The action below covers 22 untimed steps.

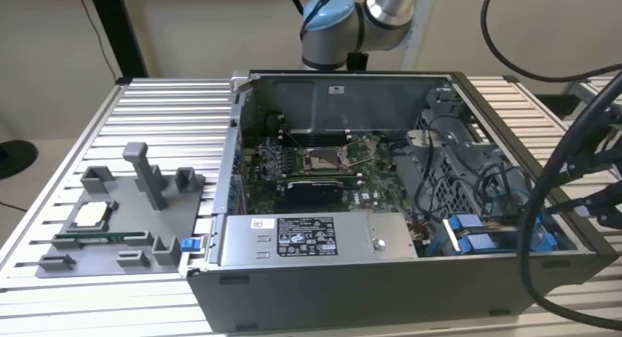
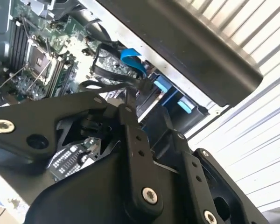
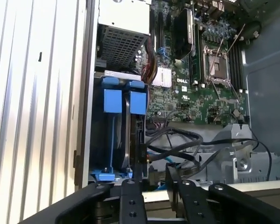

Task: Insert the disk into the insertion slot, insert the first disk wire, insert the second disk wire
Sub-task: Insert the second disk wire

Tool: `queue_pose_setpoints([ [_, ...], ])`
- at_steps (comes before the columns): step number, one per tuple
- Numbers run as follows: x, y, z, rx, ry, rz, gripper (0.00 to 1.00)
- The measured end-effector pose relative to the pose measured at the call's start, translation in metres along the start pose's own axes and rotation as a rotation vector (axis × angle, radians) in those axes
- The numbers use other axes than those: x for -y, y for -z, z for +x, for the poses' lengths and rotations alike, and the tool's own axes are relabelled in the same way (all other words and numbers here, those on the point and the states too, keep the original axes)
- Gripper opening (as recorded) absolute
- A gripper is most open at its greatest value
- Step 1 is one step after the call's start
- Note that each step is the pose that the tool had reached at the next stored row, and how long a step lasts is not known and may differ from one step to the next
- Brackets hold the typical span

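Ribbed metal table (image 1: 165, 111) carries an open computer case (image 1: 389, 286), and the gripper (image 3: 154, 183) is at the corner with the drives.
The gripper is released. Nearest to it, in the first wrist view, the disk (image 3: 135, 130) stands on its edge inside the insertion slot (image 3: 123, 74), beside another blue frame (image 3: 112, 100) that is next to the case wall. Black wires (image 3: 177, 144) lie just beside the disk, along the edge of the motherboard (image 3: 196, 93). The power-supply box (image 3: 121, 42) follows along the same wall.
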State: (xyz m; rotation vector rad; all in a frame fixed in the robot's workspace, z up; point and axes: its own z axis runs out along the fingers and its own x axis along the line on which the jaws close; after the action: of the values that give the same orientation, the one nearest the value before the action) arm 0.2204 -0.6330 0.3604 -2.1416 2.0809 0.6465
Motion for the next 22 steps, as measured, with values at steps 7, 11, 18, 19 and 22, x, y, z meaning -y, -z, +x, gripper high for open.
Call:
queue_pose_setpoints([
  [7,0.0032,-0.0085,0.0051,-0.0144,0.058,-0.0199,1.00],
  [11,0.0038,-0.0088,0.0053,-0.0169,0.086,-0.0236,1.00],
  [18,0.0076,-0.0100,0.0053,-0.0090,0.107,-0.0169,1.00],
  [19,0.0080,-0.0105,0.0051,-0.0073,0.109,-0.0152,1.00],
  [22,0.0089,-0.0124,0.0046,-0.0034,0.113,-0.0098,1.00],
])
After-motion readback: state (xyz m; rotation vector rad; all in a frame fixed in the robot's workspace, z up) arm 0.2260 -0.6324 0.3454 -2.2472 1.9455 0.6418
